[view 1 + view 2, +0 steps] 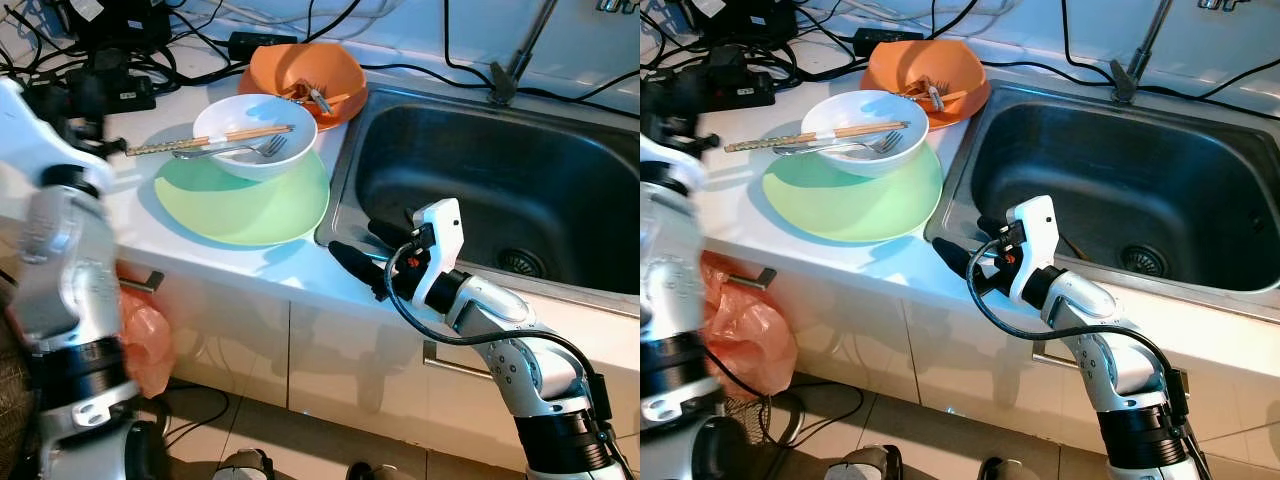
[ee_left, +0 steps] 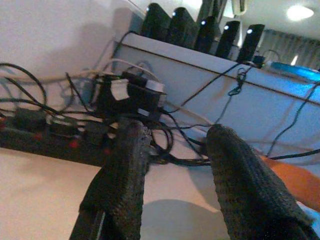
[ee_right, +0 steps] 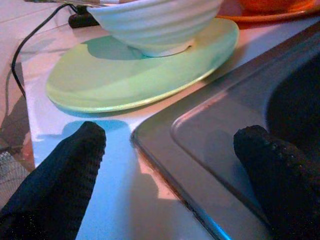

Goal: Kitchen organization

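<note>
A white table [image 1: 300,265] holds dirty dishes beside a deep stainless-steel sink [image 1: 480,180] on the right. A round pale-green plate [image 1: 245,205] lies just left of the sink rim, and a white ribbed bowl [image 1: 255,135] sits on its far part, carrying wooden chopsticks [image 1: 210,140] and a metal fork [image 1: 235,150]. Farther back, an orange bowl [image 1: 305,75] holds more utensils. Black cables and a power strip [image 1: 110,85] crowd the far left.

The right tool [image 1: 365,255] hovers low at the sink's near-left corner, fingers spread wide and empty — one over the table, one over the basin. The left tool [image 2: 175,185] is raised near the cables at far left, fingers also apart, holding nothing.

The step looks like the left tool reaching for the chopsticks and fork on the white bowl. To do it well, the right tool should move left and slightly farther, slip one finger under the plate's near rim, and lift level — the loose chopsticks and fork could slide off if the bowl is tilted.
</note>
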`<state>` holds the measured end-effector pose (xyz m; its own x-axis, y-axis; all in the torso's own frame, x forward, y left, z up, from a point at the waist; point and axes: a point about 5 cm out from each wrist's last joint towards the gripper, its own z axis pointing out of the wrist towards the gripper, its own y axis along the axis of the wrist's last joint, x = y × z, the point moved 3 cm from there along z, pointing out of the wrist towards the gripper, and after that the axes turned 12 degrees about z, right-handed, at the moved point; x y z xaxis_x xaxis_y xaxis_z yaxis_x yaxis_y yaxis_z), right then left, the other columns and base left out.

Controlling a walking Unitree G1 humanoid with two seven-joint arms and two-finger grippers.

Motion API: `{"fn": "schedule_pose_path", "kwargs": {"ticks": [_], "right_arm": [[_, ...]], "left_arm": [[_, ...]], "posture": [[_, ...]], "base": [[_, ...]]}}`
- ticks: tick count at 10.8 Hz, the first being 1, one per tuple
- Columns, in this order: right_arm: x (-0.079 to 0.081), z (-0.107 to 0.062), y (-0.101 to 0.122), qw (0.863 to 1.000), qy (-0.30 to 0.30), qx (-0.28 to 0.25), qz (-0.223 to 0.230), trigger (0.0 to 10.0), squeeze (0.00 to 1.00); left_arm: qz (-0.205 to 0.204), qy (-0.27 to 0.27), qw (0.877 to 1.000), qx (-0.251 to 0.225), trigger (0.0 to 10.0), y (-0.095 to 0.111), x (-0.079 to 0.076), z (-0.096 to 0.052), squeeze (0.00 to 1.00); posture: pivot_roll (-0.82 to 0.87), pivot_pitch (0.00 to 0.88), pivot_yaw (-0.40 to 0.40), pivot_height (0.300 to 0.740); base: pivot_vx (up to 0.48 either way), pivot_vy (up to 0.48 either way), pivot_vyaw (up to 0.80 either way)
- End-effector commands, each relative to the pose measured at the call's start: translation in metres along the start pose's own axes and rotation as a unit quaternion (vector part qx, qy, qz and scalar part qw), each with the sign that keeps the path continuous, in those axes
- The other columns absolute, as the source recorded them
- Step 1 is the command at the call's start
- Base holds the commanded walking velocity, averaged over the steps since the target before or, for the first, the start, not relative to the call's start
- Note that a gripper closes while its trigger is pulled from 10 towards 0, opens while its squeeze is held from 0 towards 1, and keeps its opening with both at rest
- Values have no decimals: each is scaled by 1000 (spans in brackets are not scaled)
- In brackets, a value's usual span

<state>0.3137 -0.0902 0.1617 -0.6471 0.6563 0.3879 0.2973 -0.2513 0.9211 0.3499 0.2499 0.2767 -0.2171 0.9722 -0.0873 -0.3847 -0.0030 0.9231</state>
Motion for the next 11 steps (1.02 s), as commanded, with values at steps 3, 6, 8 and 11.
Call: {"fn": "schedule_pose_path", "kwargs": {"ticks": [3,6,8,11], "right_arm": [[-1,0,3,1000,-4,-2,-12,10000,502],[5,-6,-2,1000,17,12,-12,10000,463],[5,-7,-1,1000,16,12,-13,10000,427],[5,-7,-1,1000,16,11,-14,10000,396]], "left_arm": [[-141,-3,989,39,10000,-13,-17,-3,1000],[-190,-4,980,64,10000,-17,-25,-5,1000],[-228,5,970,83,10000,-20,-27,-8,1000],[-287,-4,952,104,10000,-22,-38,-9,1000]], "posture": [[117,123,-40,740],[111,124,-38,740],[108,125,-38,740],[112,124,-36,740]], "base": [[0,0,0],[0,0,0],[0,0,0],[0,0,0]]}}
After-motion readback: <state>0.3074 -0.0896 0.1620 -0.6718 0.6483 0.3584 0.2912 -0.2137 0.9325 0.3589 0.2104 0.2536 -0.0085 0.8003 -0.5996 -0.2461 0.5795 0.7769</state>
